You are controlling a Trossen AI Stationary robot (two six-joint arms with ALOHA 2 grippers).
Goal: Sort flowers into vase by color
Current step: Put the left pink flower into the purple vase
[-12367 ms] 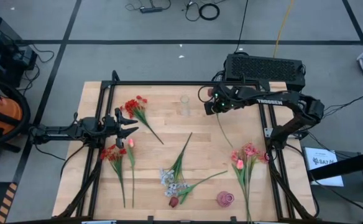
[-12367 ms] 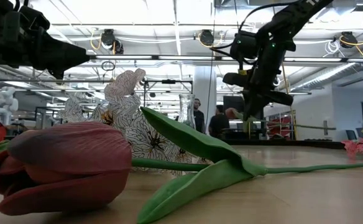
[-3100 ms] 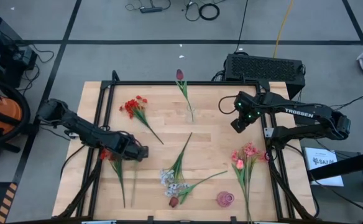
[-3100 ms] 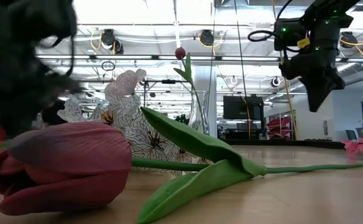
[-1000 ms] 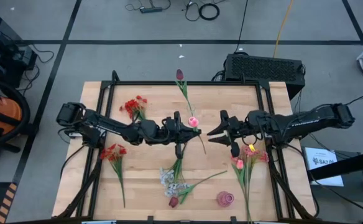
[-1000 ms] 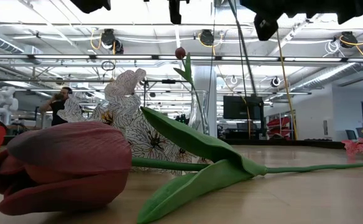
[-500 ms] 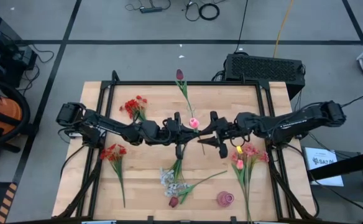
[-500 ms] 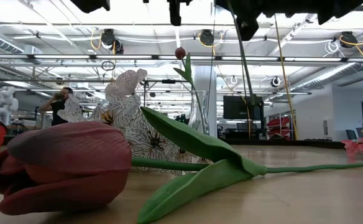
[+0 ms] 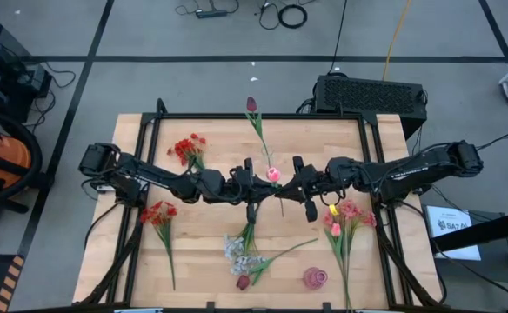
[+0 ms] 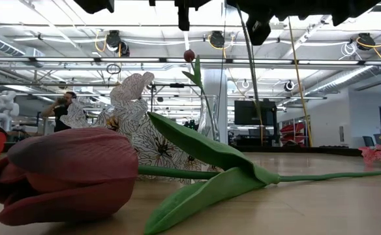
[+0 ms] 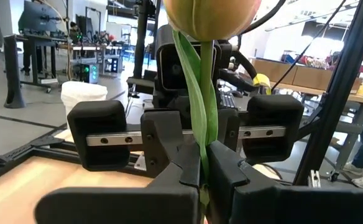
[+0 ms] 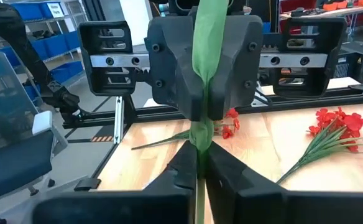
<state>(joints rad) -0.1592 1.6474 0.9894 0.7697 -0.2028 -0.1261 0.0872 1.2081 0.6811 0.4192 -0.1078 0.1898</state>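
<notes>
1. Two grippers meet over the middle of the table (image 9: 210,126): the left gripper (image 9: 256,181) and the right gripper (image 9: 290,186) face each other, both clamped on the stem of one pink tulip (image 9: 273,175) held in the air between them.
2. High view gives the layout only; the finger contact is too small to read there.
3. Left wrist view shows it close: its own fingers (image 11: 183,163) pinched on the green stem, the pale pink bud above, the right gripper's body directly behind.
4. Right wrist view shows the other side: its fingers (image 12: 188,163) closed on the same stem, the left gripper facing it, the red flowers (image 12: 332,126) lying on the wood beyond.
5. Low view catches only the arms' undersides along the top edge and the stem hanging down, not the grip.
6. Low view alone shows the glass vase (image 10: 207,122) in profile, with a maroon tulip (image 10: 189,55) standing in it; from above that bud (image 9: 251,104) leans toward the table's far edge.
7. On the table from above: red flowers (image 9: 187,148) far left, a second red bunch (image 9: 158,213) near left, white sprays (image 9: 239,252) and a maroon tulip bud (image 9: 243,282) at the near centre, pink flowers (image 9: 348,215) on the right, just beside the right arm.
8. Low view puts that near maroon bud (image 10: 66,171) large in the foreground.
</notes>
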